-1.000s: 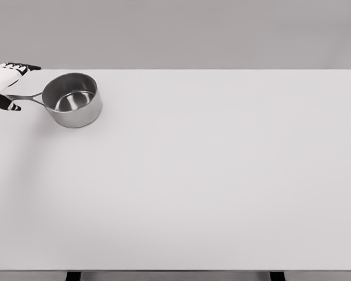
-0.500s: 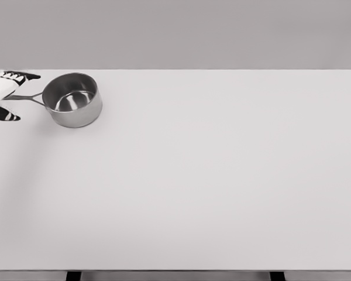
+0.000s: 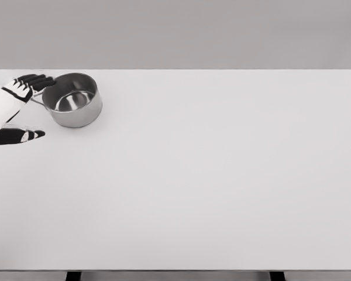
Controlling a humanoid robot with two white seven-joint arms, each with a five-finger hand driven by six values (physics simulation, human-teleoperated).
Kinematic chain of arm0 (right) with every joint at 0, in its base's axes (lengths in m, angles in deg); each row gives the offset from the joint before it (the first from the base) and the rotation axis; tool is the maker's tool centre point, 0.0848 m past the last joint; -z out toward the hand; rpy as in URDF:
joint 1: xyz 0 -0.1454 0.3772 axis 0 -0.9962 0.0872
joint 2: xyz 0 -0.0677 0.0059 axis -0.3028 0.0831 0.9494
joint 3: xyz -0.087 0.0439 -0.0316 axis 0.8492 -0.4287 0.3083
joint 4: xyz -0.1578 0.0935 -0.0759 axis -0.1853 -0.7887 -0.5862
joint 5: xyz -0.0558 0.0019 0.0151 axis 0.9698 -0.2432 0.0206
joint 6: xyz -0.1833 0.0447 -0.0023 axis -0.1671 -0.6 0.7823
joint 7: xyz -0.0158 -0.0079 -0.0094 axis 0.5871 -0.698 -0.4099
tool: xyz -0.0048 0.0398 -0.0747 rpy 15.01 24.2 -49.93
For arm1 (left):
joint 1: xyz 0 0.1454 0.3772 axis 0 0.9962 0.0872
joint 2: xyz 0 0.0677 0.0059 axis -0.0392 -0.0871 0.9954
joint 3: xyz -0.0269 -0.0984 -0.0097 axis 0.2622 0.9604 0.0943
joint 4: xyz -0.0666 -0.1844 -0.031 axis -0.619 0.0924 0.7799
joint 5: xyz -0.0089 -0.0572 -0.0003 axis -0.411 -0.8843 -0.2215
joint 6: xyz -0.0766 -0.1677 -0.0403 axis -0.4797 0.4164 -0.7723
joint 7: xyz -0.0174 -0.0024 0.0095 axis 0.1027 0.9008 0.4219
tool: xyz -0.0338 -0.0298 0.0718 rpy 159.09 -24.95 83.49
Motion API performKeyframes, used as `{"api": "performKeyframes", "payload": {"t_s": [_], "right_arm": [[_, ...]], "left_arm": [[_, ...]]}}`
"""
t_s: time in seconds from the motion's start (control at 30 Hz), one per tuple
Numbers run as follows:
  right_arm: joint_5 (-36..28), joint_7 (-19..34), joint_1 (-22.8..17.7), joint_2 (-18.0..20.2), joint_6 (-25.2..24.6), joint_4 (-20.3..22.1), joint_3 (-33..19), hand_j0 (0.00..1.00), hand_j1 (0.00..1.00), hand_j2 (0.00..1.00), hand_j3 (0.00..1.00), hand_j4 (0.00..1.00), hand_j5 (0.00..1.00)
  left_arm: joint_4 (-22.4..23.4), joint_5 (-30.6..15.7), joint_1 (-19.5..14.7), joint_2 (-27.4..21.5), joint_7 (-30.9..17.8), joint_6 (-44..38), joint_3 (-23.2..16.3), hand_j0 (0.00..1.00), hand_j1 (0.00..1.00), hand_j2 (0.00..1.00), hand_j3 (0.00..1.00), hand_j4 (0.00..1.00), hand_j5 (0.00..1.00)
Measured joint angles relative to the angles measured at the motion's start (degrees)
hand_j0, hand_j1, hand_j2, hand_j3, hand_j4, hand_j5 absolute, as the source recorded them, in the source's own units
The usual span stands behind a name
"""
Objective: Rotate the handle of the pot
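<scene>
Soft, even light is washing over the pale desk [image 3: 222, 175], leaving it bright and nearly shadowless. The steel pot [image 3: 74, 99] is catching a mild gleam inside its bowl and casting only a faint shadow beside its base. Edges are looking slightly soft throughout, with no glare or visible distortion.

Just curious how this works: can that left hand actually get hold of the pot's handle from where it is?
Probably yes. The left hand is right beside the pot, its fingers spread over where the handle sticks out. Nothing else blocks it.
</scene>
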Motion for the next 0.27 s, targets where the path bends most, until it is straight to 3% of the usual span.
{"api": "performKeyframes", "payload": {"t_s": [0.1,0.27], "right_arm": [[0.0,0.0,0.0,0.0,0.0,0.0,0.0,1.00,1.00,1.00,1.00,1.00,1.00],[0.0,0.0,0.0,0.0,0.0,0.0,0.0,1.00,1.00,1.00,1.00,1.00,1.00]], "left_arm": [[-4.4,-0.1,1.8,0.5,-0.3,0.0,0.4,1.00,1.00,1.00,1.00,1.00,1.00],[-6.5,1.3,1.8,1.1,-0.4,0.0,0.6,1.00,1.00,1.00,1.00,1.00,1.00]]}}
